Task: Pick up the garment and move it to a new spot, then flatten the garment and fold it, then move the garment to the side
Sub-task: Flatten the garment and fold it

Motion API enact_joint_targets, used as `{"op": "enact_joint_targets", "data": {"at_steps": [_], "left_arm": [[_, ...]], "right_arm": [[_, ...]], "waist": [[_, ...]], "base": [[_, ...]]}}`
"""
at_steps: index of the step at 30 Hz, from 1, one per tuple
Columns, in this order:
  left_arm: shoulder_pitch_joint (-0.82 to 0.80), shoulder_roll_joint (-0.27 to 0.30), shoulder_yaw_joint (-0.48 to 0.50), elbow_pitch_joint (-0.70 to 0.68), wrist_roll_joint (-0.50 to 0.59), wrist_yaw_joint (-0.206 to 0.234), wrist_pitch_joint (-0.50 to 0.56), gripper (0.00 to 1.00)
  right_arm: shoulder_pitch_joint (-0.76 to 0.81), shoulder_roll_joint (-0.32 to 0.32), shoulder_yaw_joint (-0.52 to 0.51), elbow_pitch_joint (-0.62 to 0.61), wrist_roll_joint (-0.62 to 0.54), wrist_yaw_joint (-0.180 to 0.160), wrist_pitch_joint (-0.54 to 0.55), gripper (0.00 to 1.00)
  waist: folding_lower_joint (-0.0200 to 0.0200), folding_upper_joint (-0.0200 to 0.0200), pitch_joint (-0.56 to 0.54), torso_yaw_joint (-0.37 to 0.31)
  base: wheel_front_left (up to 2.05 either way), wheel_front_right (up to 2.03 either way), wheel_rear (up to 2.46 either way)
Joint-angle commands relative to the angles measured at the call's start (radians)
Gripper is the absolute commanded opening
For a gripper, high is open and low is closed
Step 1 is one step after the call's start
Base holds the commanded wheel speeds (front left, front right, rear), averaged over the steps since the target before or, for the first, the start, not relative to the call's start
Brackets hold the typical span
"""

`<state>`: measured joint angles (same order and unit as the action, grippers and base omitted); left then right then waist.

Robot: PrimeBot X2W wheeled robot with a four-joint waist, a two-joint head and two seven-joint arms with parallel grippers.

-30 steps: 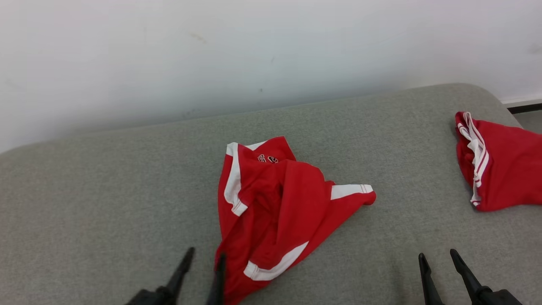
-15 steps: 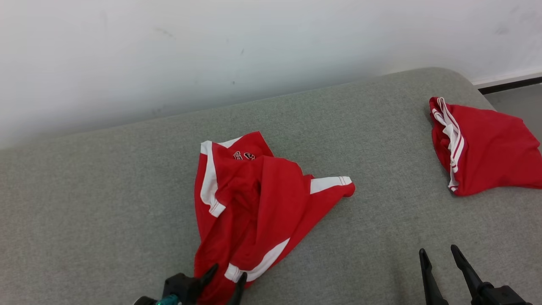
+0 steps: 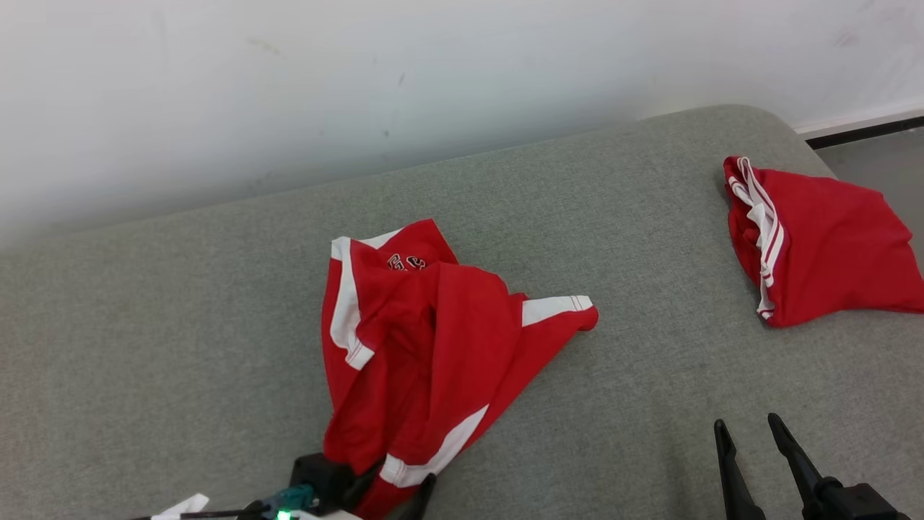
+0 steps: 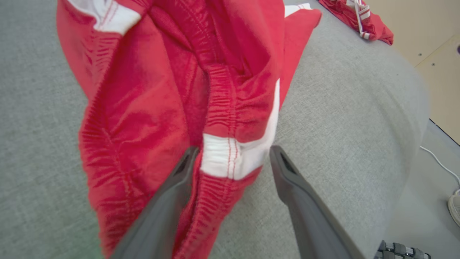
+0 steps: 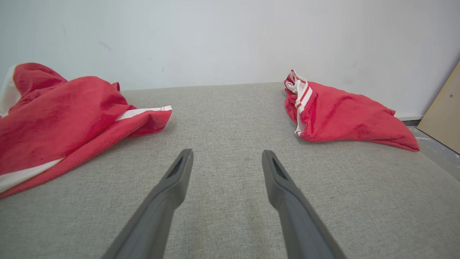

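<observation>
red garment (image 3: 433, 347) lies crumpled mid-cushion, white-trimmed waistband end nearest us. left gripper (image 3: 398, 482) is at that near end, jaws spread wide and straddling the white waistband patch, not clamped. one finger (image 4: 169, 194) sits against the cloth. right gripper (image 3: 746, 426) is near right, also spread wide, holding nothing, over bare grey cushion (image 3: 650, 390), well apart from the red garment. second red piece (image 3: 823, 245) lies far right by the cushion edge.

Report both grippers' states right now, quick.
Left gripper: open, straddling an edge of the crumpled red-and-white fabric garment, not clamped.
Right gripper: open, empty, over the grey upholstered surface.
</observation>
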<state>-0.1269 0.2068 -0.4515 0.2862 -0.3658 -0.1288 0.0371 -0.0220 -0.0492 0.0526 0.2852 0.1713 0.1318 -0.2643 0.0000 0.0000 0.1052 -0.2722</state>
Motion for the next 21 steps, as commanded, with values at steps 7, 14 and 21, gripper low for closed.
{"op": "enact_joint_targets", "data": {"at_steps": [7, 14, 21], "left_arm": [[-0.011, 0.018, -0.046, -0.046, 0.004, -0.002, 0.001, 1.00], [-0.034, 0.023, -0.091, -0.050, 0.013, -0.002, 0.014, 0.44], [-0.071, 0.023, -0.132, -0.029, 0.012, -0.002, 0.011, 0.00]], "right_arm": [[-0.012, -0.003, -0.003, 0.001, 0.010, -0.003, 0.001, 1.00], [-0.017, -0.003, 0.001, 0.002, 0.014, -0.003, 0.001, 1.00], [-0.018, -0.003, 0.005, 0.006, 0.015, -0.003, 0.001, 1.00]], "waist": [[0.0000, 0.0000, 0.001, -0.004], [0.0000, 0.0000, 0.004, -0.006], [0.0000, 0.0000, 0.007, -0.013]], "base": [[0.00, 0.00, 0.00], [0.00, 0.00, 0.00], [0.00, 0.00, 0.00]]}}
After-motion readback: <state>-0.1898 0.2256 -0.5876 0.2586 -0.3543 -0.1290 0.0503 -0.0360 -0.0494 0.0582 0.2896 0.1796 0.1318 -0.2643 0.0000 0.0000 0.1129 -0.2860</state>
